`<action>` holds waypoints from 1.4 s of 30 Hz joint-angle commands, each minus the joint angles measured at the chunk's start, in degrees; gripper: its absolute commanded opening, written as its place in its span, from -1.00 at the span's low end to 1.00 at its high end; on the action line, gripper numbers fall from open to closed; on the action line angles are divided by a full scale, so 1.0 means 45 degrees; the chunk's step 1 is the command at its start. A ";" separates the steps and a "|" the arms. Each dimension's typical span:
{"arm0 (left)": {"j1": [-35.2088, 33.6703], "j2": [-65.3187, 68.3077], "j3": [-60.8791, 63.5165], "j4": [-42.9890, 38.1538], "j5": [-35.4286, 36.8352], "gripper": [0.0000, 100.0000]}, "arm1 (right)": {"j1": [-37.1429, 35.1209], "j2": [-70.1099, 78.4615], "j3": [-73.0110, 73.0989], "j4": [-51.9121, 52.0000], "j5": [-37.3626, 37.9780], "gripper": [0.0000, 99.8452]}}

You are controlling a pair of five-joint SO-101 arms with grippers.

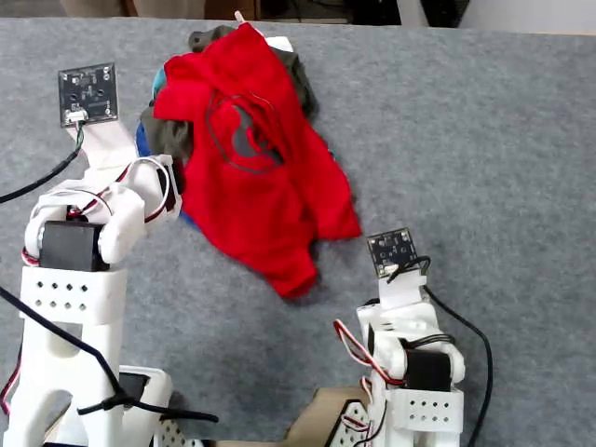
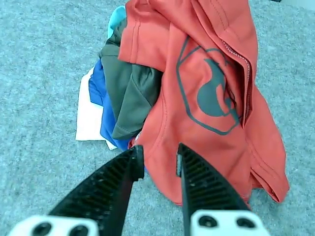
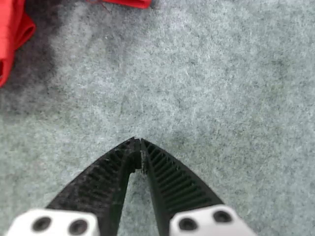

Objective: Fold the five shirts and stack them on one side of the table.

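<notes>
A crumpled red shirt (image 1: 256,168) with a dark emblem lies on top of a heap at the back left of the table. Under it show a dark olive shirt (image 2: 130,93), a blue one (image 2: 101,93), a white one (image 2: 88,118) and a teal edge (image 2: 117,17). My left gripper (image 2: 158,150) hovers part open well above the heap's left side, nothing between its fingers. My right gripper (image 3: 139,142) is shut and empty over bare felt, a short way from the red shirt's corner (image 3: 12,29).
Grey felt table (image 1: 484,140) stretches open to the right and front of the heap. The left arm's base (image 1: 65,307) stands front left, the right arm's base (image 1: 414,372) front centre. Black cables (image 1: 42,177) trail beside both arms.
</notes>
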 commanded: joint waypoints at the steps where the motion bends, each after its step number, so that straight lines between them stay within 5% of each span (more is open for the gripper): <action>1: 0.0020 0.0303 -0.0332 -0.0254 0.0098 -0.75 | -0.0010 -0.1143 -0.0068 0.0078 -0.0117 -0.99; 42: -0.0547 1.0266 -0.6662 -0.0215 0.1016 -0.75 | -0.0010 -0.1143 -0.0068 0.0078 -0.0117 -0.99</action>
